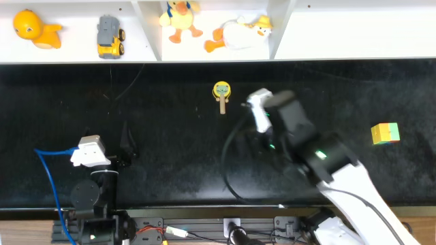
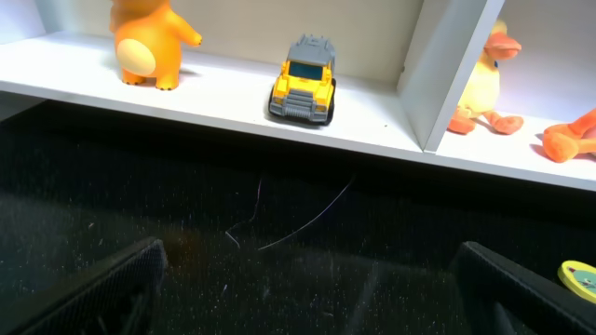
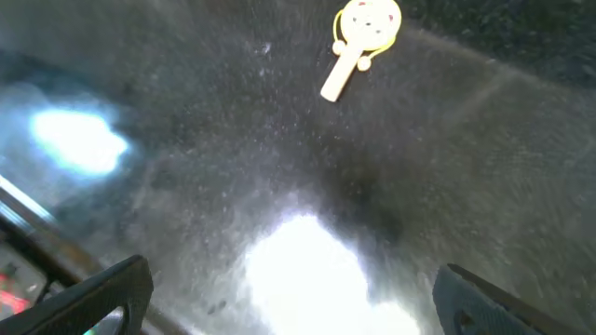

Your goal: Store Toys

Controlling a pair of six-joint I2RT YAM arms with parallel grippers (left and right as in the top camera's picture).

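Observation:
A yellow round rattle toy [image 1: 222, 95] with a wooden handle lies on the black table, just in front of the shelf. A multicoloured cube [image 1: 385, 133] sits at the far right. My right gripper [image 1: 253, 136] hangs open over the table's middle, a little short and right of the rattle [image 3: 361, 35], holding nothing [image 3: 298, 307]. My left gripper [image 1: 126, 141] is low at the left, open and empty [image 2: 307, 288], facing the shelf. The rattle's edge [image 2: 579, 276] peeks in beside one of its fingers.
The white shelf [image 1: 218, 53] along the back holds an orange duck [image 1: 35, 30], a yellow and grey truck [image 1: 110, 36], a yellow plush duck [image 1: 180, 19] and a white plush duck [image 1: 242, 33]. Dividers [image 2: 456, 65] split it into compartments. A blue cable [image 1: 51, 177] loops by the left arm.

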